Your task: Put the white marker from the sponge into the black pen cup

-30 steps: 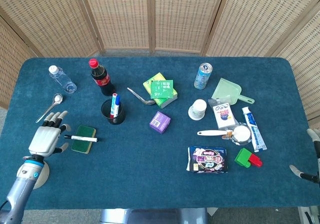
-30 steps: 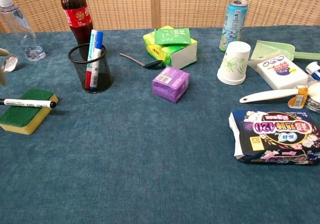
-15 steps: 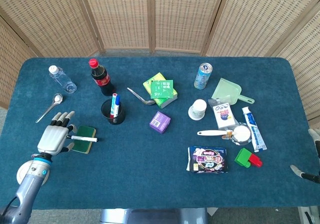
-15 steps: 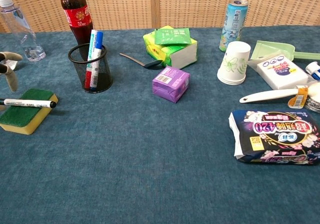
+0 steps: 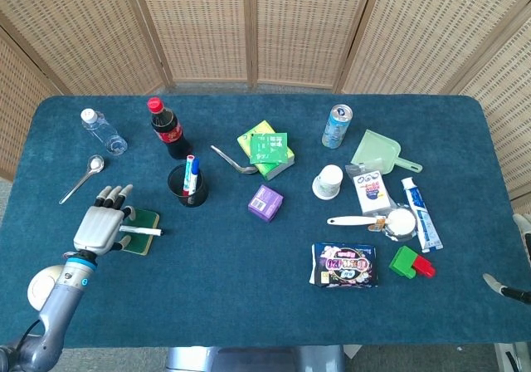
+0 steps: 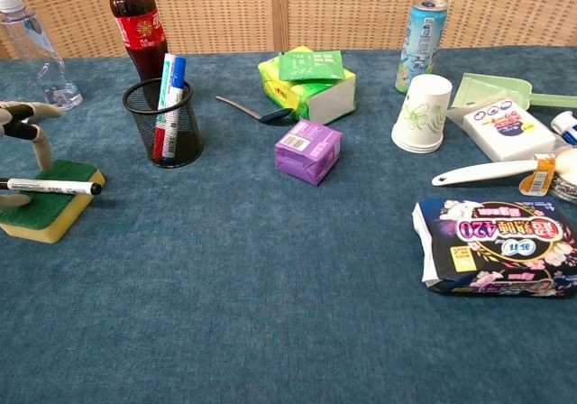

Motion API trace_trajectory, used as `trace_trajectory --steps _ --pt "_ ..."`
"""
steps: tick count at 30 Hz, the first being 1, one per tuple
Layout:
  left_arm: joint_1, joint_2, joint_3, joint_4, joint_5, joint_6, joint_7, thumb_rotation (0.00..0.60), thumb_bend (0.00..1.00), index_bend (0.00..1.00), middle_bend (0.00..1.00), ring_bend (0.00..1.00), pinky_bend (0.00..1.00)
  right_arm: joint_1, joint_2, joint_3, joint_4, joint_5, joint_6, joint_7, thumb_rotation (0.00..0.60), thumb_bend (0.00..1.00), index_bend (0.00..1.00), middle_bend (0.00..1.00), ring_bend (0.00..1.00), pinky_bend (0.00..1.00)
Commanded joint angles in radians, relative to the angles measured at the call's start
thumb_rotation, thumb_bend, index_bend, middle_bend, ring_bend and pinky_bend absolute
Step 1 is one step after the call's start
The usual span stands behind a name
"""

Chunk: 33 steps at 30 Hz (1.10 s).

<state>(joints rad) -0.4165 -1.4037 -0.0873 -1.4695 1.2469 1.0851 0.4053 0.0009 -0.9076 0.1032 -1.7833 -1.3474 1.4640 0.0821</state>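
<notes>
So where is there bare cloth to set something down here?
Open: the near-centre stretch between the sponge and the dark packet, and the far edge behind the green box. Crowded: the right side around the paper cup, and the black pen cup by the left hand.

Pretty bright, even lighting all round, looks like soft overhead light since shadows are short and faint, just small dark patches tucked under things like the black pen cup point(image 6: 164, 123) and the paper cup point(image 6: 423, 113). A bit of shine on the cola bottle point(image 5: 168, 128) and the snack packet point(image 6: 499, 245). Both views are sharp overall. The chest view stays crisp right to the edges, no obvious warping.
</notes>
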Motion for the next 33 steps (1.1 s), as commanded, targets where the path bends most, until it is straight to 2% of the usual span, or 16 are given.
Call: trace_trajectory --steps 1,6,15,26,30,33 --pt "-0.005 -0.014 0.004 0.009 -0.003 0.001 0.011 0.600 0.32 0.49 0.00 0.00 0.00 0.000 0.000 0.000 0.000 0.000 0.000 0.002 0.600 0.00 0.09 0.00 0.00 0.00" --pt "-0.008 -0.029 0.007 0.021 -0.010 0.013 0.038 0.600 0.33 0.57 0.00 0.00 0.00 0.000 0.001 0.000 0.001 0.000 0.000 0.006 0.600 0.00 0.09 0.00 0.00 0.00" --pt "-0.004 -0.025 0.004 0.004 -0.008 0.039 0.019 0.600 0.33 0.59 0.00 0.00 0.00 -0.001 0.003 0.001 0.001 0.000 0.000 0.011 0.600 0.00 0.10 0.00 0.00 0.00" --pt "0.003 0.051 -0.011 -0.085 0.023 0.078 -0.046 0.600 0.33 0.59 0.00 0.00 0.00 -0.002 0.003 -0.001 -0.001 -0.002 0.002 0.009 0.600 0.00 0.10 0.00 0.00 0.00" --pt "-0.007 0.108 -0.026 -0.126 0.049 0.094 -0.048 0.600 0.33 0.59 0.00 0.00 0.00 -0.002 0.004 0.000 0.000 -0.002 0.000 0.014 0.600 0.00 0.10 0.00 0.00 0.00" --pt "-0.031 0.173 -0.042 -0.156 0.077 0.097 0.002 0.600 0.33 0.59 0.00 0.00 0.00 -0.001 0.004 -0.001 0.000 -0.003 0.000 0.013 0.600 0.00 0.10 0.00 0.00 0.00"
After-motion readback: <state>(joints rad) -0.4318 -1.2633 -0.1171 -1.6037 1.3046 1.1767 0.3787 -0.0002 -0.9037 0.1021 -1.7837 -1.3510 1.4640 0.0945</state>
